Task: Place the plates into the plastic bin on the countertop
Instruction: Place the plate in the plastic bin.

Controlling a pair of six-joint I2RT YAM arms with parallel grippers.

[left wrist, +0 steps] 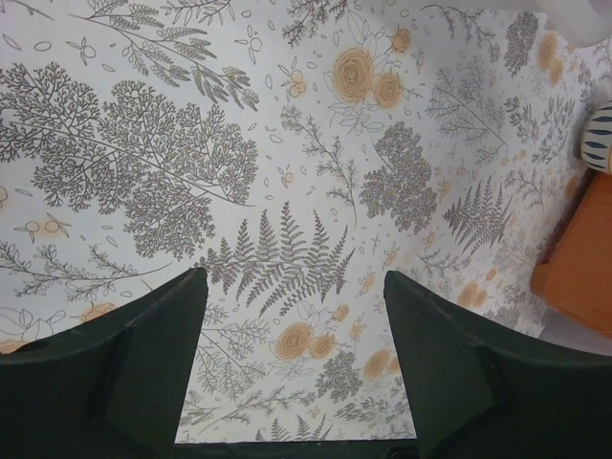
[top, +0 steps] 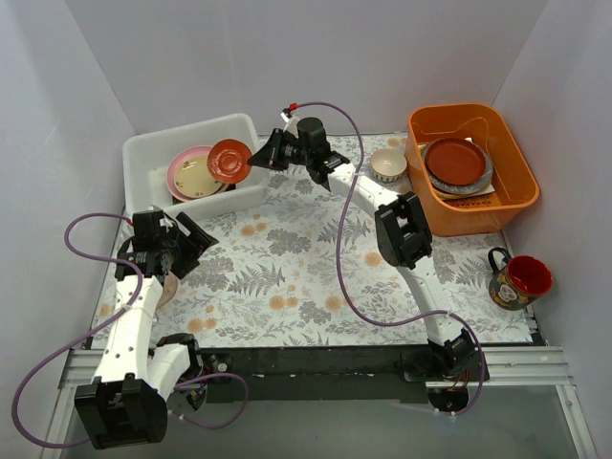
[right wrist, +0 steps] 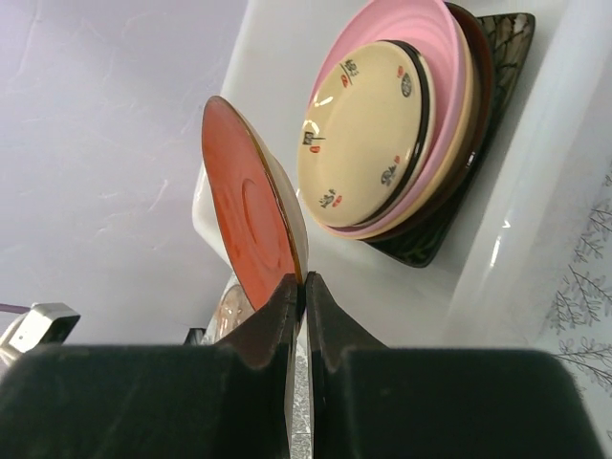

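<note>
Two fingers of the right gripper [right wrist: 304, 282] are pressed together on the near rim of the small red-orange saucer [right wrist: 251, 215]. They pinch it so that it stands on edge straight ahead of the fingertips, its red face turned to the gripper's left in the wrist view. From above, the saucer hangs over the right-hand part of the white plastic bin [top: 186, 136], just past the fingertips. It stands apart from the dishes already in the bin.

Beyond the saucer and to the gripper's right, a stack lies against the bin's floor. A dark-rimmed cream plate [right wrist: 368, 134] sits on top. Under it is a larger pink plate [right wrist: 449, 57], then further rims that are hard to tell apart. A black square plate [right wrist: 497, 43] with a leaf pattern is at the bottom.

The left gripper [left wrist: 295, 277] has its fingers spread wide with nothing between them. Directly below and ahead of it lies only the fern-and-flower countertop cloth [left wrist: 287, 143]. Far ahead and to its right, the wrist view catches a corner of the orange tub [left wrist: 583, 258] and the edge of a small patterned bowl [left wrist: 601, 134]. From above, this gripper hovers well above the cloth beside the near left corner of the bin. A pale rounded edge [top: 169, 289] shows under the arm behind it, too hidden to identify.

Inside the orange tub rests a red-brown plate [top: 454, 158].
</note>
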